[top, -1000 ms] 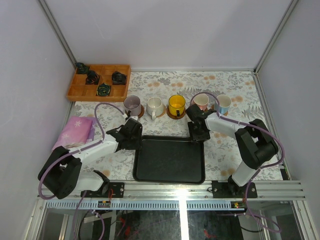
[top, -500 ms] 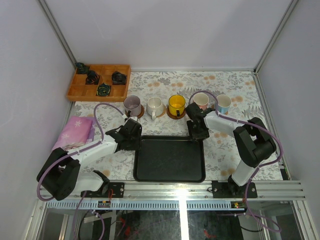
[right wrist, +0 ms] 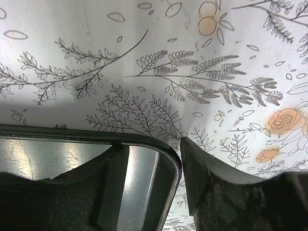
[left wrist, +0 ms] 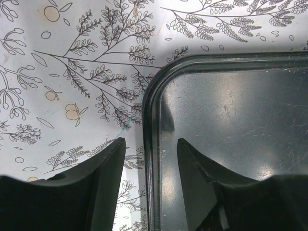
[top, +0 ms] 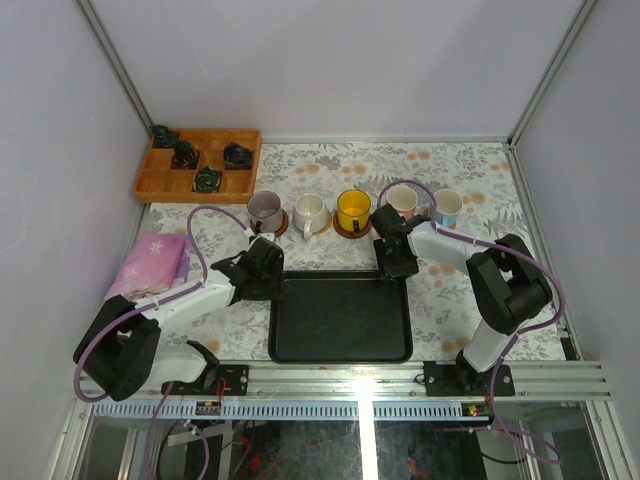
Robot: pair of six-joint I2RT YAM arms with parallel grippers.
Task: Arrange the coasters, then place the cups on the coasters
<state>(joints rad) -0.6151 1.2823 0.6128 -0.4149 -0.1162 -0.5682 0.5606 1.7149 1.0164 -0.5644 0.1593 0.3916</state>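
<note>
Several cups stand in a row at the back, each on a brown coaster point(top: 351, 233): lilac point(top: 264, 209), cream-white point(top: 309, 211), yellow point(top: 353, 208), pink-handled point(top: 402, 199) and blue-handled point(top: 447, 206). In front of them lies a black tray point(top: 340, 320). My left gripper point(top: 275, 277) point(left wrist: 151, 144) is open astride the tray's point(left wrist: 231, 110) left rim at the far-left corner, with a gap on both sides. My right gripper point(top: 397, 268) point(right wrist: 153, 144) straddles the far-right corner of the tray point(right wrist: 72, 132), open; its outer finger point(right wrist: 197, 163) touches the rim and its inner finger stands off it.
A wooden compartment box point(top: 160, 183) holding dark objects sits at the back left. A pink cloth point(top: 152, 262) lies at the left beside my left arm. Enclosure walls close both sides and the back. A metal rail point(top: 540, 378) runs along the near edge.
My left gripper's jaws have widened away from the tray rim. The right arm has edged a little left at the tray corner. The cups have not moved.
</note>
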